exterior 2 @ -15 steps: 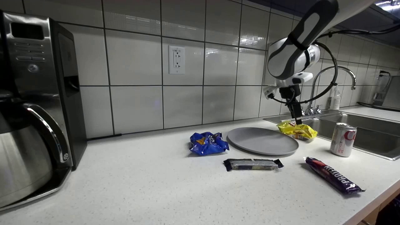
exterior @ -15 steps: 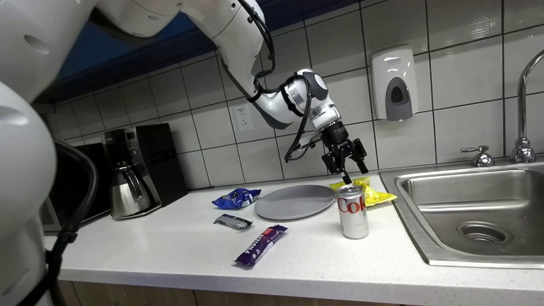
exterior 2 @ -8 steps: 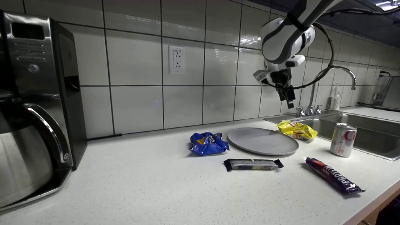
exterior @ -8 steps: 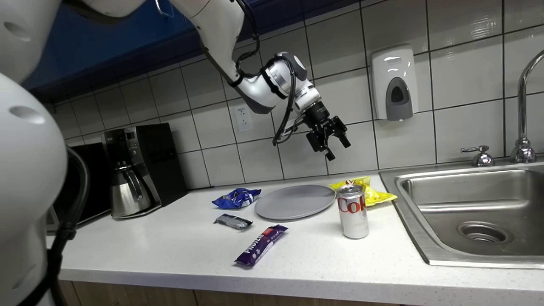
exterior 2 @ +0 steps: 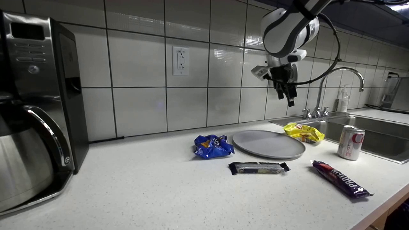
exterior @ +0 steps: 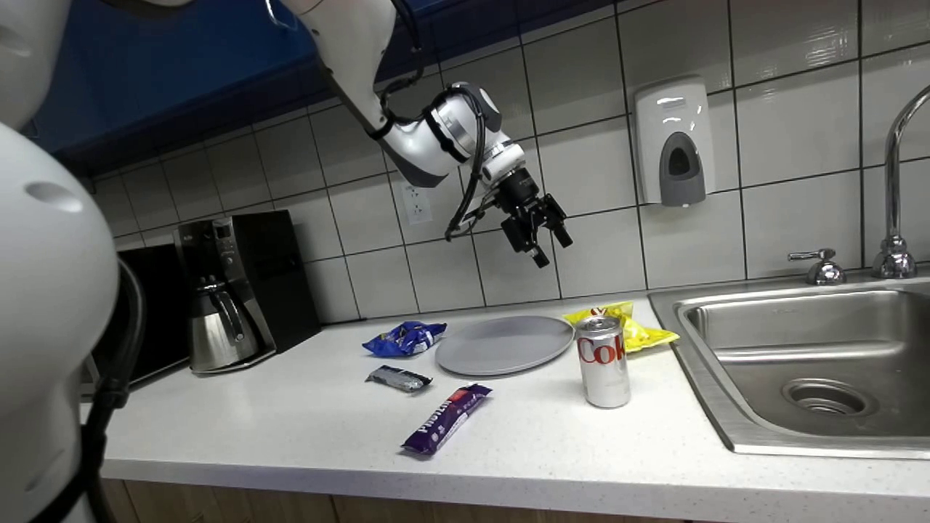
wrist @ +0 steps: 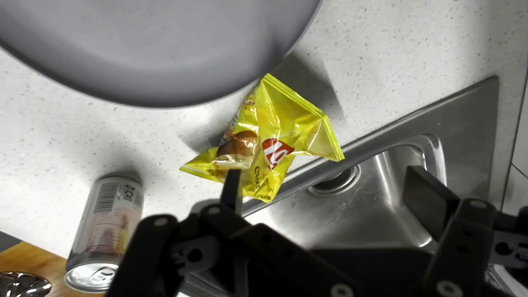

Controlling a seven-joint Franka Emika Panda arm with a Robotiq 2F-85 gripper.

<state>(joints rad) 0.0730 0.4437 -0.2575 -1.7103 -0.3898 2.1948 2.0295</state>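
- The yellow packet is found lying on the countertop between the grey plate and the sink, right by the metal rim; whether its corner is touched by the plate can't quite be made out from the wrist view.
- Pretty light, it'd be guessed, with soft, crinkly film that's likely a bit slippery. Whatever's inside could be crushed, so hard squeezing is best avoided.
- The plump middle is probably best gripped; the crimped ends would likely just fold.
- As for the gripper, it's held up in the air, clear of the counter, jaws spread wide. Nothing is held or touched; the overlap with the packet in the wrist view is read as line of sight only.
- Further out, a soda can is stood upright, and a blue packet, a silver bar and a purple bar are scattered around.
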